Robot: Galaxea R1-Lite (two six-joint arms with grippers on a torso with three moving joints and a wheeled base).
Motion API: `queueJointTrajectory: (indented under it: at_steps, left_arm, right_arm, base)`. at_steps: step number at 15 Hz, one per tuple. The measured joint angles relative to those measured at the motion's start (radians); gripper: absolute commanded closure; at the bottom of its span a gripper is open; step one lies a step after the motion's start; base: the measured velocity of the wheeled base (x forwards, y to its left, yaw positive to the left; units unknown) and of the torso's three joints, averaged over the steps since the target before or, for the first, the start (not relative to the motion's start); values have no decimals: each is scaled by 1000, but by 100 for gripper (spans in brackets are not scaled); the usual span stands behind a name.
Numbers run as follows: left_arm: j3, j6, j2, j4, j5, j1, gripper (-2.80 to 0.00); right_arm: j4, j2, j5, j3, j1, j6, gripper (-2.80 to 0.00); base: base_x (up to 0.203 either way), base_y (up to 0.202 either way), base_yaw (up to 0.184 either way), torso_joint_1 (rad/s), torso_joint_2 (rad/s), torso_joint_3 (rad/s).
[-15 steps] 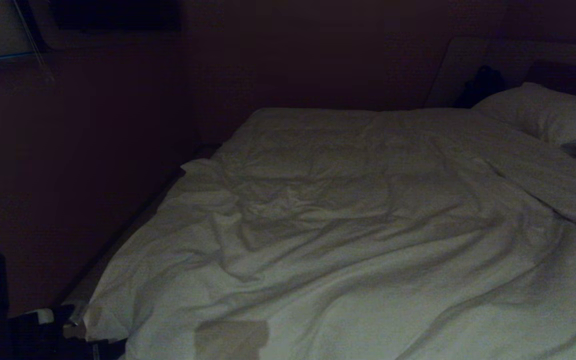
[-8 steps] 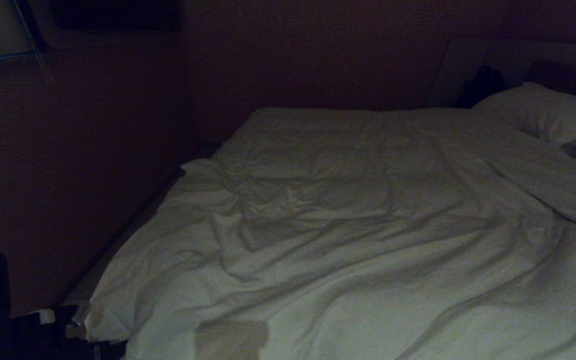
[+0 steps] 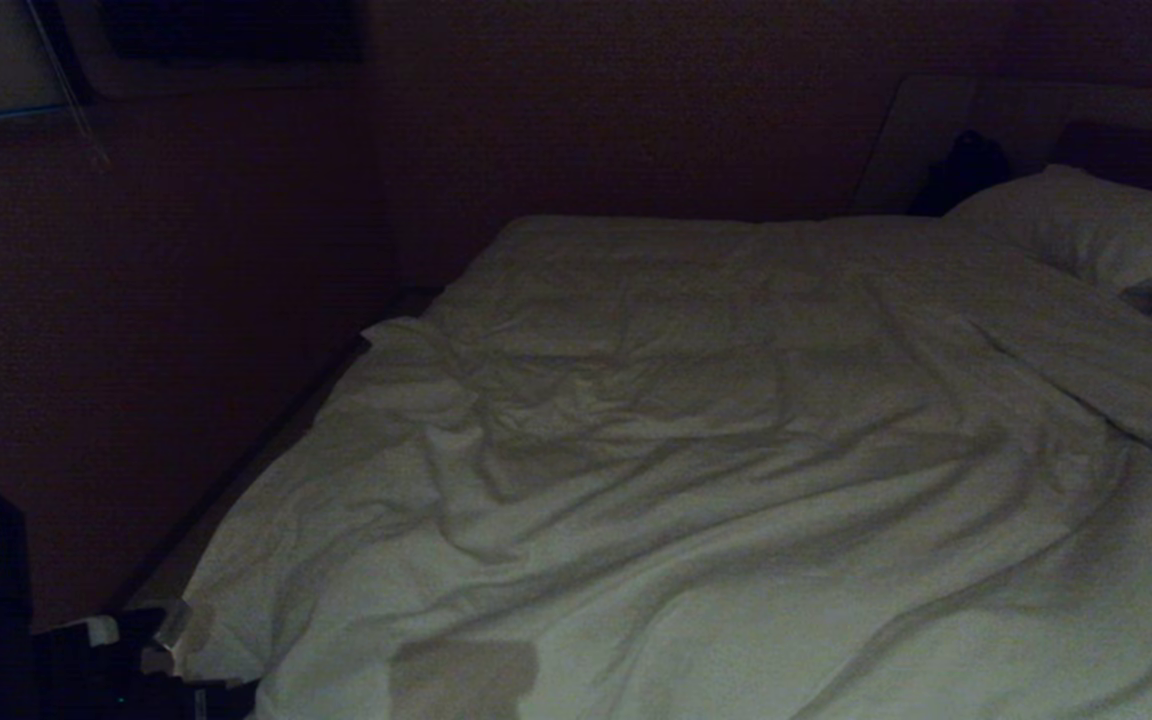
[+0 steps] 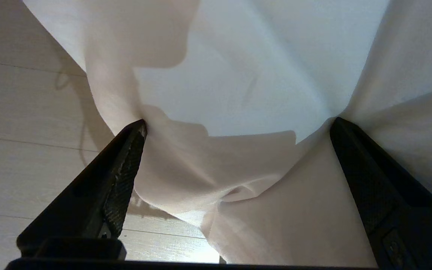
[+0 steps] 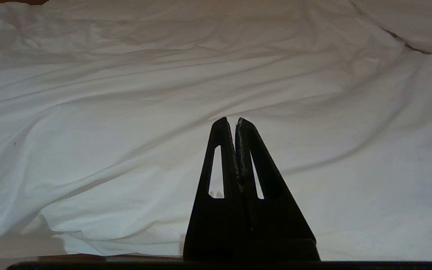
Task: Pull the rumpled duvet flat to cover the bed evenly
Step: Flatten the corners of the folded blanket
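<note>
Dim room. Duvet (image 3: 696,470) lies over most of the bed (image 3: 236,500), wrinkled in long diagonal folds, bunched near the far-left corner. Pillow (image 3: 1086,225) at the far right by the headboard (image 3: 986,110).

Left gripper (image 4: 238,123) low at the near-left corner of the bed. Jaws spread as wide as they go, tips pressed into the hanging edge of the duvet, a loose fold of cloth sagging between them. Nothing clamped yet. Pale plank floor (image 4: 21,112) shows behind the cloth, so this is the overhang below the mattress edge.

Right gripper (image 5: 231,122) parked, jaws pressed together on nothing, pointing across the top of the duvet.

Step in hand, by my reading: take hold of the corner overhang, then draw it outward.

How to do it well:
- Push in a touch so the fold sits deep between the jaws before closing; a bite on the very hem is likely to slip.
- Catch the full thickness of the duvet, not just its outer layer.
- Pull low and along the run of the diagonal folds, toward the near-left corner, so they are drawn out rather than piled up.
- Go slowly; soft cloth drags and may tug the far edge off the pillow side.
- Stop once the overhang looks even.
</note>
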Motion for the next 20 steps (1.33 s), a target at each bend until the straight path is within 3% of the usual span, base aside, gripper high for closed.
queueJointTrajectory:
  at_steps: [6, 7, 8, 20]
  left_arm:
    - [1, 26, 6, -1, 0, -1, -280]
    - [2, 27, 7, -1, 0, -1, -209]
    - [5, 28, 8, 0, 1, -1, 0]
    - [8, 29, 10, 0, 0, -1, 0]
  right_arm:
    - [-1, 0, 0, 0, 0, 0, 0]
    - [-1, 0, 0, 0, 0, 0, 0]
    - [-1, 0, 0, 0, 0, 0, 0]
    - [-1, 0, 0, 0, 0, 0, 0]
  base:
    - [0, 0, 0, 0, 0, 0]
    - [0, 0, 0, 0, 0, 0]
    - [0, 0, 0, 0, 0, 0]
    - [0, 0, 0, 0, 0, 0]
